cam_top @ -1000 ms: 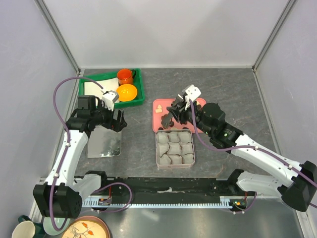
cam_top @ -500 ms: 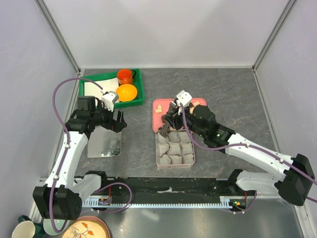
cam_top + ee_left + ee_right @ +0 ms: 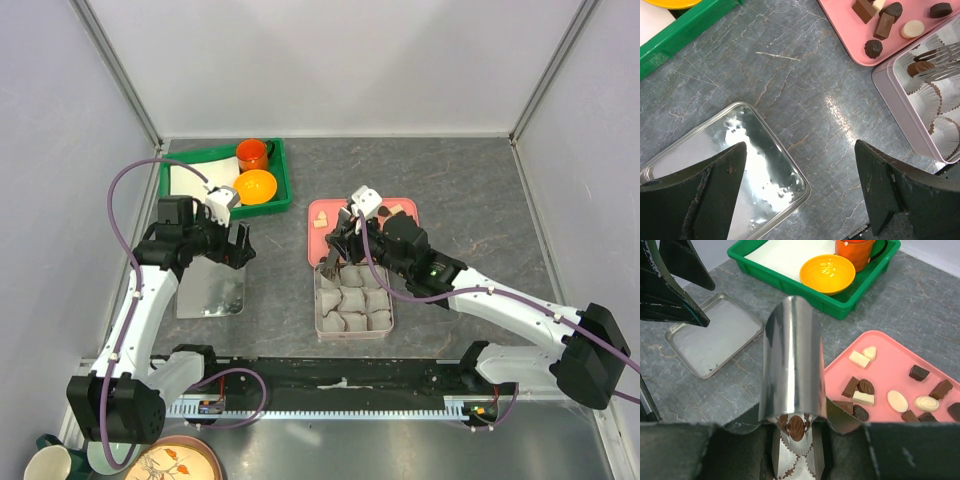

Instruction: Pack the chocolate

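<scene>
Your right gripper (image 3: 347, 238) is clamped on the tongs (image 3: 792, 355). The tongs pinch one dark chocolate (image 3: 796, 427) right above a paper cup (image 3: 796, 460) in the tin's (image 3: 318, 305) far-left corner. The drop looks straight down. Other pieces sit on the pink tray (image 3: 885, 347), just beyond. Left gripper (image 3: 799, 167) is spread wide and empty over the lid (image 3: 760, 165).

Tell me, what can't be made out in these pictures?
Top view: the right arm covers most of the pink tray; its chocolates cannot be counted.
Right wrist view: the tongs hide most paper cups; which are filled is unclear.
Left wrist view: the tin is cut off by the right edge.
Right wrist view: the top edge cuts off the orange mug.
</scene>
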`<act>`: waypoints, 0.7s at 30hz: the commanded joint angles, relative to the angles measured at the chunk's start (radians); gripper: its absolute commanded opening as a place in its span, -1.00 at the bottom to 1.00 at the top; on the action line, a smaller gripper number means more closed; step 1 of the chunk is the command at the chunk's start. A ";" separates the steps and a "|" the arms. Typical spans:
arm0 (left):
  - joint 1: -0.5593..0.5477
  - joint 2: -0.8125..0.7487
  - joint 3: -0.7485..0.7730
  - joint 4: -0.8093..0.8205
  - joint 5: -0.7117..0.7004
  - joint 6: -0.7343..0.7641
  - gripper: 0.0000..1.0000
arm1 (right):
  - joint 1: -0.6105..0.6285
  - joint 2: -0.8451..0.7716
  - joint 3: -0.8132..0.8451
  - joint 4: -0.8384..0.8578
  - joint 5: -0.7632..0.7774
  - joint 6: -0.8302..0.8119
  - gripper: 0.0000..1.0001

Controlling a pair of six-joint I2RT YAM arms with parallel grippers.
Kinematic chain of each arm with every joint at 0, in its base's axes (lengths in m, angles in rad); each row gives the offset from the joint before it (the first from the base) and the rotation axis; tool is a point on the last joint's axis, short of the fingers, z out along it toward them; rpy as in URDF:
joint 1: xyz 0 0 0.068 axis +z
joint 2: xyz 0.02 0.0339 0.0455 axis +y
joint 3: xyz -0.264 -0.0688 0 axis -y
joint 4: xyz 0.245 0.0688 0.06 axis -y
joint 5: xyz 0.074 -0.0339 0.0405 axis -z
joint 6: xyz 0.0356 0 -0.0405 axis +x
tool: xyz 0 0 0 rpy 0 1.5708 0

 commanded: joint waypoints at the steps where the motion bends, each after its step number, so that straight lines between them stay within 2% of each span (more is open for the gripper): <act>1: 0.007 -0.022 -0.002 0.015 -0.004 0.040 0.90 | 0.006 -0.004 0.012 0.070 -0.010 0.016 -0.39; 7: 0.007 -0.027 0.000 0.013 -0.007 0.043 0.90 | 0.007 -0.012 0.012 0.069 -0.033 0.016 -0.22; 21: 0.007 -0.040 -0.002 0.013 -0.007 0.037 0.90 | 0.007 -0.040 0.003 0.084 -0.030 0.023 -0.16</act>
